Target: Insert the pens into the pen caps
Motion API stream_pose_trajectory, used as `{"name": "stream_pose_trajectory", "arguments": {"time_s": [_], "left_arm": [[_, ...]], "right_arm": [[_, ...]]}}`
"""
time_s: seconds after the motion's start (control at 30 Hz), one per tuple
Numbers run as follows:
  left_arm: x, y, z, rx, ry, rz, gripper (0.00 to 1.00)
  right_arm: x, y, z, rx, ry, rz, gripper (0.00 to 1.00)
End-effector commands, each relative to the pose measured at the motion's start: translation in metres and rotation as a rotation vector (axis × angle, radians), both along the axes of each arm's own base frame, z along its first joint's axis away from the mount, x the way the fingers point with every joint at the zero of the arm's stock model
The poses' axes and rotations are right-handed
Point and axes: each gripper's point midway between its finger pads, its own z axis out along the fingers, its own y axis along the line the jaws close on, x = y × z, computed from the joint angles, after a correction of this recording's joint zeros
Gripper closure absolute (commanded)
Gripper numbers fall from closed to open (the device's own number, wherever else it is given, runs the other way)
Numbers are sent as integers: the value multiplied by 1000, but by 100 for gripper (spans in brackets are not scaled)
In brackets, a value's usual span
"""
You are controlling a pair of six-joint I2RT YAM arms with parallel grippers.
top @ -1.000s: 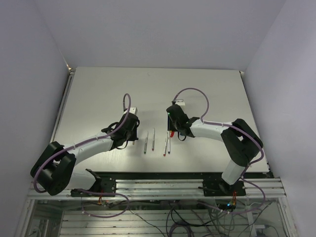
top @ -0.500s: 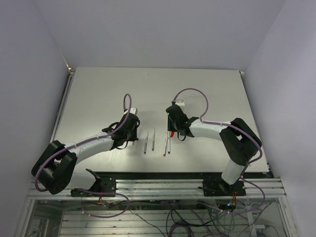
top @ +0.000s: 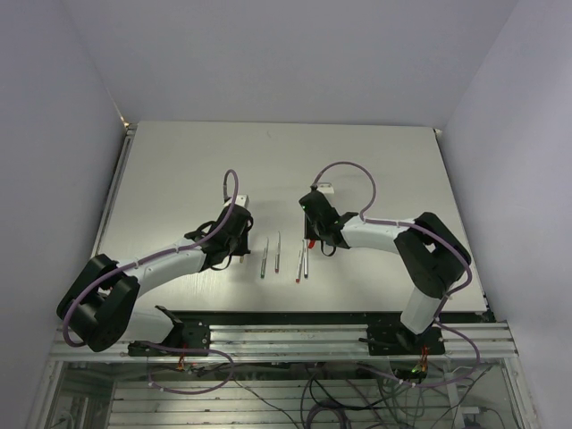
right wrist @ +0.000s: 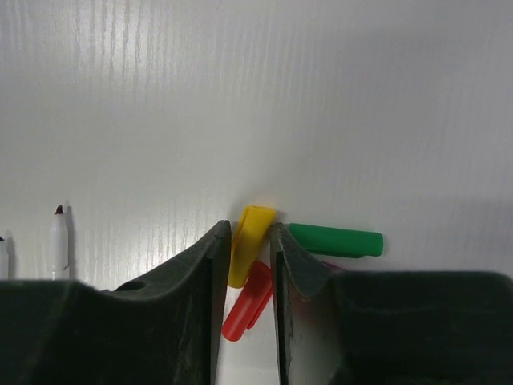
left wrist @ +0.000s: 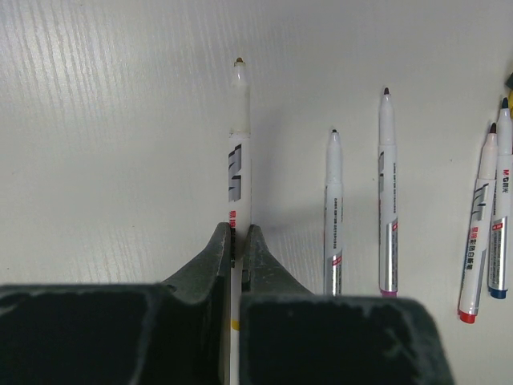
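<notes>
Our left gripper (left wrist: 237, 233) pinches the yellow-tipped pen (left wrist: 238, 160) on its barrel, tip toward twelve o'clock. Our right gripper (right wrist: 250, 230) flanks the yellow cap (right wrist: 247, 253); whether it pinches yet, we cannot tell. We should squeeze squarely and leave the red cap (right wrist: 247, 309) at six o'clock.

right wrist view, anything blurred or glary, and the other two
Right wrist: the short yellow plastic cap is sharp, the dark jaws beside it slightly soft, the white table bright with mild sheen. Left wrist: the thin silvery-white pens are crisp, no glare. Top external: even light, pens too small for detail.
</notes>
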Motion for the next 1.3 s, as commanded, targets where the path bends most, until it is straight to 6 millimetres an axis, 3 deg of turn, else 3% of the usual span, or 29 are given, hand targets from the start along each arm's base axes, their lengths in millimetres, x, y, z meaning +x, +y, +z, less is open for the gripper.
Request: {"name": "stream_pose_trajectory", "arguments": {"time_s": [0.0, 0.27, 0.43, 0.57, 0.73, 0.9, 1.07, 1.27], "left_arm": [[8, -5, 9, -29, -22, 6, 93], [7, -3, 8, -22, -23, 10, 93], [7, -2, 7, -19, -22, 13, 93], [7, -1, 8, -18, -26, 16, 93], [11, -1, 11, -17, -42, 19, 93], [21, -5, 26, -30, -93, 27, 93], [36, -17, 55, -79, -173, 2, 93], [48, -48, 96, -208, -288, -100, 93]], "right_arm": [[-2, 1, -8, -23, 17, -15, 75], [-4, -2, -19, -57, 41, -24, 81], [-5, -3, -22, -66, 54, -30, 92], [-6, -1, -21, -60, 52, -26, 100], [6, 2, -10, -61, 6, -24, 100], [29, 7, 36, -31, -139, -10, 100], [53, 7, 111, 77, -344, -30, 100], [47, -11, 193, 227, -619, -34, 100]]}}
